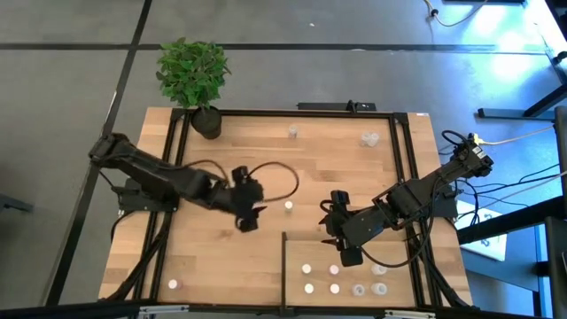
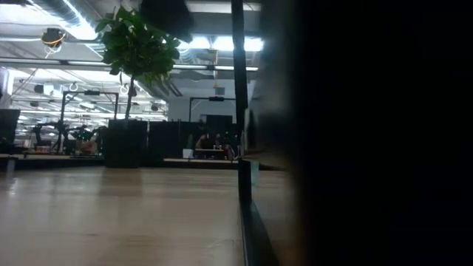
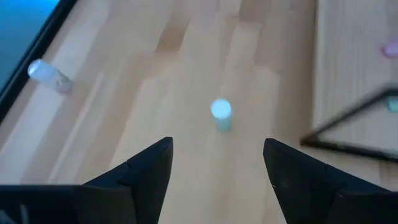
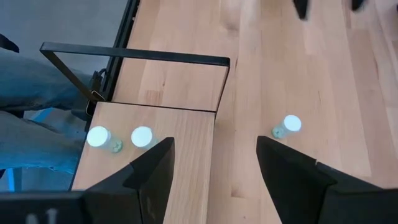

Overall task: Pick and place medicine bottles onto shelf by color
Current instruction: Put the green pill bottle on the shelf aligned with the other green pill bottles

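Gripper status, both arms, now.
Left gripper: open, empty, aimed at a white-capped bottle on the table.
Right gripper: open, empty, over the shelf edge.

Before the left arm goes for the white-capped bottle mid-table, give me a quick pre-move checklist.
1. Left gripper open, empty: ok.
2. Small white-capped bottle upright, in line ahead of the left fingers: ok.
3. Table around that bottle free of other bottles: ok.
4. Right gripper open, empty, over the edge of the pale wooden shelf panel: ok.
5. Free room on the shelf: ok.
6. Bottle's colour group: cannot tell.
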Robot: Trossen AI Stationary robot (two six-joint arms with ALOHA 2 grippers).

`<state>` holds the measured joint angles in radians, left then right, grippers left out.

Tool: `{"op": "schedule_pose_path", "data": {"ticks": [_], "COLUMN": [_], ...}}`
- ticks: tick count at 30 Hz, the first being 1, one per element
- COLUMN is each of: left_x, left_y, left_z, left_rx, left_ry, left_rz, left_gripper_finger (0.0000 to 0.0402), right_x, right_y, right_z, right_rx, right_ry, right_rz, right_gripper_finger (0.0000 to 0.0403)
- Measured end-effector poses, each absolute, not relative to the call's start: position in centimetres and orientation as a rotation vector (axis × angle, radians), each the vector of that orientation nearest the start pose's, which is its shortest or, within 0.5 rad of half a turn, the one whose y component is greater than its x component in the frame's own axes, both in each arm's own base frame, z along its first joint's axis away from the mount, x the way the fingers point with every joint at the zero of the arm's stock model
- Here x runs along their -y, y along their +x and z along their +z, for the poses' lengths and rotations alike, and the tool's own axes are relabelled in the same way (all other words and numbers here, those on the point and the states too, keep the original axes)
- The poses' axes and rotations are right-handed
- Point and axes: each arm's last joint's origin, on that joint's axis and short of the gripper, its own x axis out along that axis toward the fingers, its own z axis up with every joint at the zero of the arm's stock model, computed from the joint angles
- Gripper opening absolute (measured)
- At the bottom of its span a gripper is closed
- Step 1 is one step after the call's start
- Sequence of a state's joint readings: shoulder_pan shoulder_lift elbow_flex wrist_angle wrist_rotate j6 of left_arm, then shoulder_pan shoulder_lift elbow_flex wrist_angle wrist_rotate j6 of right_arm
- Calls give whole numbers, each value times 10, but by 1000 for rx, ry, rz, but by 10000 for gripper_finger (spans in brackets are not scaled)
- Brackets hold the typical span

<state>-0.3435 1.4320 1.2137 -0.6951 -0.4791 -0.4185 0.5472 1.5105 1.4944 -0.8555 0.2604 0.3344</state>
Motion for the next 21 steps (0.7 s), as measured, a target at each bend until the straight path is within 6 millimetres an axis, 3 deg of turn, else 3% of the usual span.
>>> {"op": "schedule_pose_path", "data": {"ticks": [13, 21], "left_x": [167, 193], "left_y": [230, 207], "left_z": [298, 300], "left_rx": [-649, -569], "left_ry": [-42, -51], "left_rz": [310, 283], "left_gripper_finger": [245, 246], "right_x": [-156, -155], "right_y": [270, 273], "right_z": [350, 349], "right_rx": [-832, -806], "right_ry": [-54, -40], "right_rz": [141, 135], "right_gripper_finger": [229, 229]}}
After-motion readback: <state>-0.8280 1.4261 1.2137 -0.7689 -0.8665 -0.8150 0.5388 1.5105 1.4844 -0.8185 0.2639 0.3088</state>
